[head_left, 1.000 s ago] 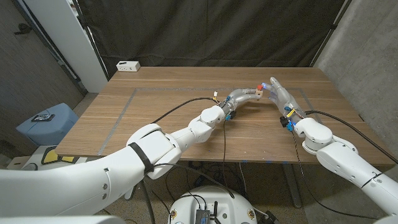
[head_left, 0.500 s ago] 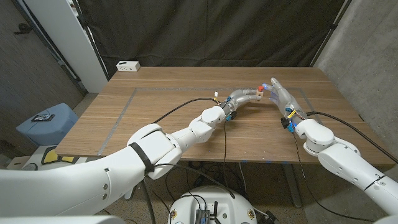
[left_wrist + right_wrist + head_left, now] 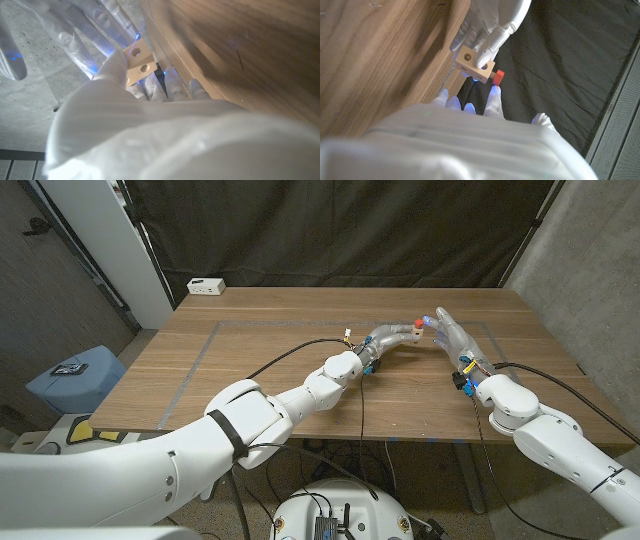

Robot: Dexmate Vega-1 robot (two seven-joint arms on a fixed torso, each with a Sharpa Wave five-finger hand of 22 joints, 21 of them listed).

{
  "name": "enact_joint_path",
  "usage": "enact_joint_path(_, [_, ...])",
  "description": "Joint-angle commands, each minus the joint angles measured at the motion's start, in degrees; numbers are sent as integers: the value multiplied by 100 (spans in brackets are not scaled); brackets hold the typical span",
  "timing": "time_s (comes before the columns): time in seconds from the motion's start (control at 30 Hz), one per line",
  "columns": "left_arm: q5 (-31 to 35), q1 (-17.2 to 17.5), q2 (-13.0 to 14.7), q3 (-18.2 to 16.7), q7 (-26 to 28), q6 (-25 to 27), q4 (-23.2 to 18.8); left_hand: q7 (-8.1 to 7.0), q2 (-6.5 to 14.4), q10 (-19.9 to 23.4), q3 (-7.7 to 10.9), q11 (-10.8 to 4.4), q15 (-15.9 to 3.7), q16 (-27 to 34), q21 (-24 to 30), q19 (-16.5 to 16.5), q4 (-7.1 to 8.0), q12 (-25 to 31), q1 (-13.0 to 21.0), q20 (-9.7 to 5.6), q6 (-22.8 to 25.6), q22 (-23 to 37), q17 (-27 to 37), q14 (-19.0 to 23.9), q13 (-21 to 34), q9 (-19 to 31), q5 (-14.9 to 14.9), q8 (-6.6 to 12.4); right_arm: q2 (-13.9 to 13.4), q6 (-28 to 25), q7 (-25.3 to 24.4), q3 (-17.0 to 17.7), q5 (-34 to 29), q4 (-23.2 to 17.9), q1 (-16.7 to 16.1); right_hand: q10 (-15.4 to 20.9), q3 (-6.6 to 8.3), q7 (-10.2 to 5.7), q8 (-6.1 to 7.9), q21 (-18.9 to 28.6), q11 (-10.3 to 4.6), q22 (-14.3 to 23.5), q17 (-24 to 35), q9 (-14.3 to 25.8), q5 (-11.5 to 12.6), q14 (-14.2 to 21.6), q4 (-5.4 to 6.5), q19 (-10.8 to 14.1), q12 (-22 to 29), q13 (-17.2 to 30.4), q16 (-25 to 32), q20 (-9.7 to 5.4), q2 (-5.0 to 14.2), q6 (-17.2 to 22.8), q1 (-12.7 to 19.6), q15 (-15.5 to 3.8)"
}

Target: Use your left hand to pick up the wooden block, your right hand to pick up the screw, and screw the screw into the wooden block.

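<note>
Black curtains close off the back of the cell, and the wooden bench runs out in front of me with a small white box sitting at its far left corner. Both my arms meet over the far right part of the bench.

My left hand holds the wooden block up off the surface, fingers clamped across its faces. In the right wrist view the block shows one open hole on the face turned toward me, and the screw, red-headed, already stands out of one end of it. My right hand is just beside the block, fingers stretched out straight toward the screw head; one fingertip looks to be touching or nearly touching it, but I cannot tell whether anything is actually pinched.

I judge the block to be light, rigid and dry-surfaced, so a firm squeeze across two opposite flat faces should keep it from spinning, provided my fingers stay off the holes. The screw looks like plastic or painted wood, small and light, with a blocky head that should give decent purchase. That head is the only place to take it: thumb and one finger on opposite sides, turning in short strokes. The risk, as I see it, is the smooth fingertips slipping round the head, or the block twisting in my left hand's grasp.
</note>
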Motion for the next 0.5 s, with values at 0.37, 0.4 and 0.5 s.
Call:
enact_joint_path(0.37, [-67,-98,-91,-28,-29,118,136,-8,60,-76,7,-11,-239,-17,40,18,32,30,89,44,-97,25,27,-40,14,13,49,-29,10,7,28,55,32,-127,-162,-448,22,12,34,13,-1,15,8,13,45,-831,26,-1,-7,12,-16,3,45,41,-12,4])
enact_joint_path(0.4, [-70,-103,-94,-28,-33,127,141,-19,62,-88,6,-10,-232,-20,40,17,33,27,91,46,-105,25,26,-49,14,13,49,-30,14,9,28,55,35,-129,-166,-448,23,14,35,13,0,15,7,13,45,-833,26,1,-7,12,-17,4,46,45,-11,7])
enact_joint_path(0.5, [-76,-110,-100,-27,-26,147,148,-16,65,-94,4,-11,-233,-19,39,13,37,29,93,43,-111,25,26,-54,16,13,50,-28,18,16,42,54,45,-134,-174,-444,24,11,36,15,2,15,7,13,46,-828,26,5,-6,11,-16,3,47,49,-10,9])
